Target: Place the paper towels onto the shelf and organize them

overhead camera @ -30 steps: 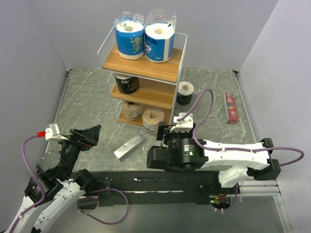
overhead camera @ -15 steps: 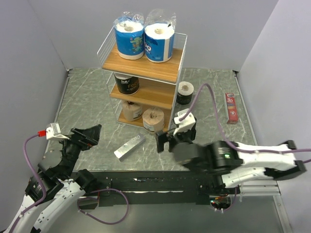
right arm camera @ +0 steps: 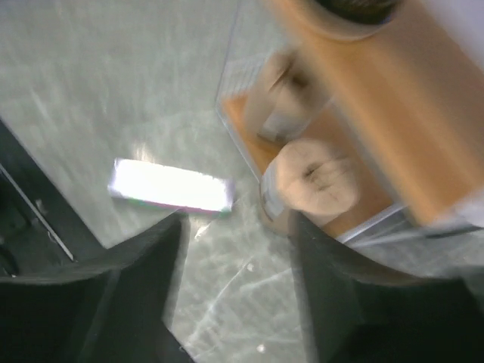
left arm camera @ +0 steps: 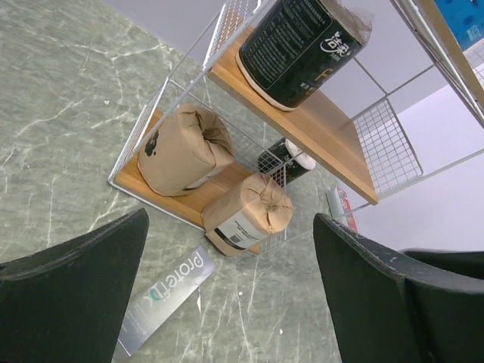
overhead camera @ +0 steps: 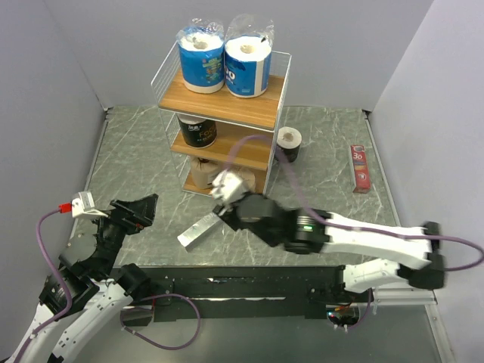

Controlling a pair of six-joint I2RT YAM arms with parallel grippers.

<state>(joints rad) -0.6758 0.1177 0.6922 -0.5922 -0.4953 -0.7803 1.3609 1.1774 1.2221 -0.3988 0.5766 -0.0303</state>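
Note:
The shelf [overhead camera: 249, 106] holds two blue paper towels [overhead camera: 203, 59] [overhead camera: 249, 64] on top and one black roll [overhead camera: 198, 133] on the middle board. One brown roll [overhead camera: 201, 173] shows on the bottom board; my right arm hides the other in the top view. Both brown rolls show in the left wrist view [left arm camera: 185, 151] [left arm camera: 246, 213]. The second black roll [overhead camera: 288, 144] stands on the table to the right of the shelf. My right gripper [overhead camera: 226, 214] [right arm camera: 236, 227] is open and empty, before the shelf's front. My left gripper [overhead camera: 136, 211] [left arm camera: 231, 253] is open and empty at the near left.
A flat silver bar [overhead camera: 201, 229] [left arm camera: 166, 299] [right arm camera: 170, 186] lies on the table just left of my right gripper. A slim red box [overhead camera: 360, 168] lies at the far right. The right wrist view is blurred. Grey walls close in both sides.
My right arm has swung left, bringing its gripper from the table's middle to the shelf's front near the silver bar. The left arm has not moved.

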